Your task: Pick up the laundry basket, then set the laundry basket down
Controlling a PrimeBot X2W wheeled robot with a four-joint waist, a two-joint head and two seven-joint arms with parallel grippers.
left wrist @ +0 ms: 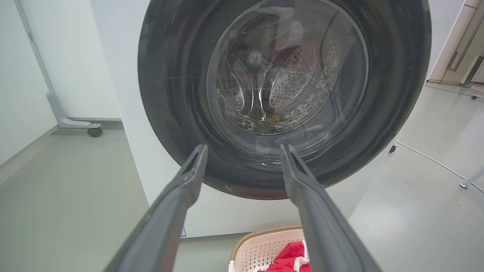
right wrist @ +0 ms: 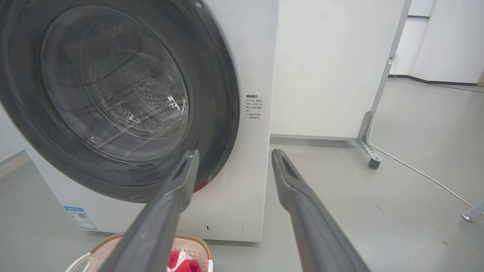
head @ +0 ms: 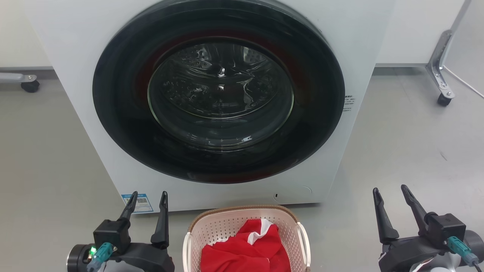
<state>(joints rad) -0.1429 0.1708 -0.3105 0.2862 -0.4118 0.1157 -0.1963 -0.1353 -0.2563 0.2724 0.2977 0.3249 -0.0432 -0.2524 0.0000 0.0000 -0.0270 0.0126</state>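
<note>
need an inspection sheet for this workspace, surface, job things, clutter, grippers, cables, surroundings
surface: grey floor, smooth, with a small dark mark on the right
job's things: laundry basket stands on the floor just in front of the washing machine, with a red and white cloth inside
clutter: nothing seen
grippers: left gripper open and empty, left of the basket; right gripper open and empty, right of it; fingers clear of the handles
cables: white cable lies on the floor at far right
surroundings: washing machine door looks shut; white panel on a castor foot behind
</note>
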